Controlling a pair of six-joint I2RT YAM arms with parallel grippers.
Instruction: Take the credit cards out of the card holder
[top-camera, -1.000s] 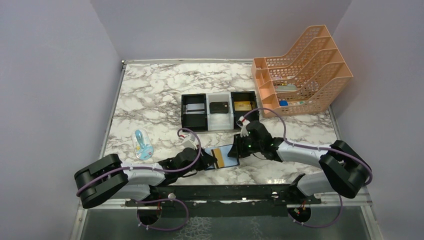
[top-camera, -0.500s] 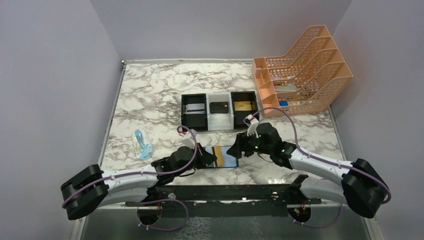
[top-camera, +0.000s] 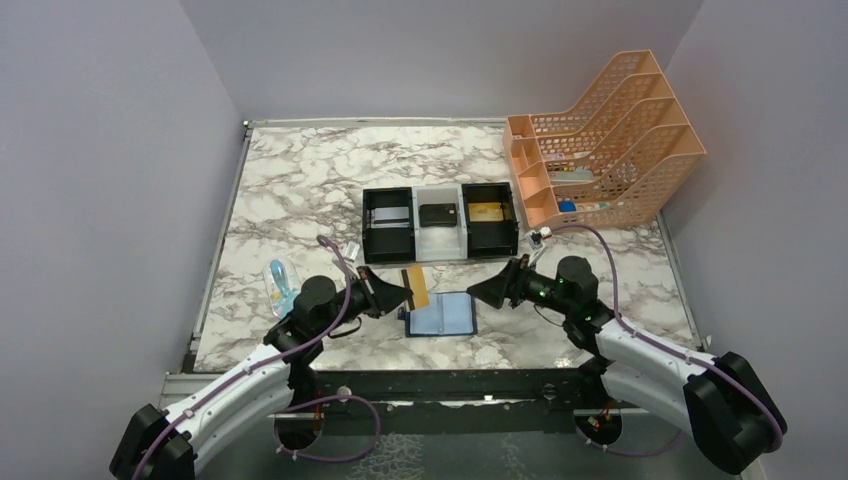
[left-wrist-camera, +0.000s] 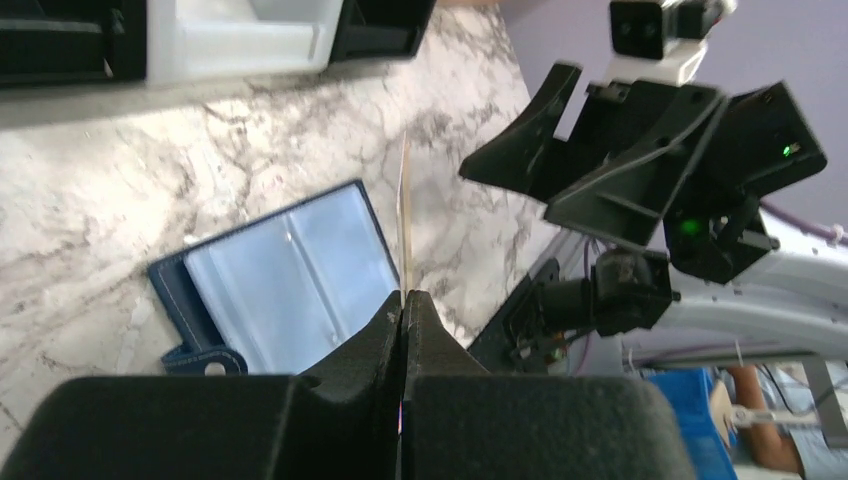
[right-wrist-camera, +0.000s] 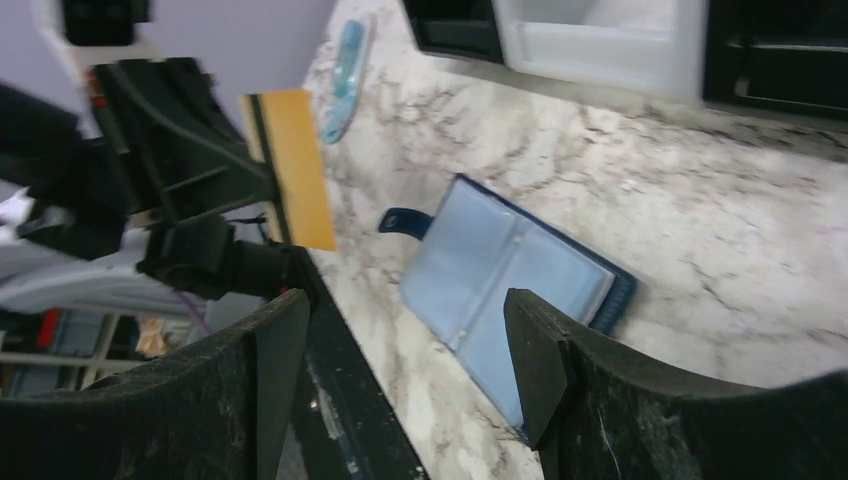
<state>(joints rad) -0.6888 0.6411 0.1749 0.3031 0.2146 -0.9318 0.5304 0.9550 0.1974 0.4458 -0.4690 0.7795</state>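
The navy card holder (top-camera: 441, 314) lies open on the marble table, pale blue pockets up, tab at its left; it also shows in the left wrist view (left-wrist-camera: 290, 275) and the right wrist view (right-wrist-camera: 510, 275). My left gripper (top-camera: 404, 293) is shut on a gold credit card (top-camera: 417, 286), held on edge above the holder's back left corner; the card shows edge-on in the left wrist view (left-wrist-camera: 404, 225) and flat in the right wrist view (right-wrist-camera: 295, 165). My right gripper (top-camera: 478, 290) is open and empty, above the holder's right side. Other cards lie in the box trays: silver-grey (top-camera: 389, 214), black (top-camera: 438, 213), gold (top-camera: 486, 211).
Three box trays (top-camera: 440, 243) stand in a row behind the holder. A peach mesh file rack (top-camera: 600, 150) stands at the back right. A small blue and clear packet (top-camera: 283, 287) lies at the left. The table's near edge is a black rail (top-camera: 450, 380).
My left gripper has drawn the gold card out of the holder and lifted it back to the left. My right gripper has let go of the holder and risen.
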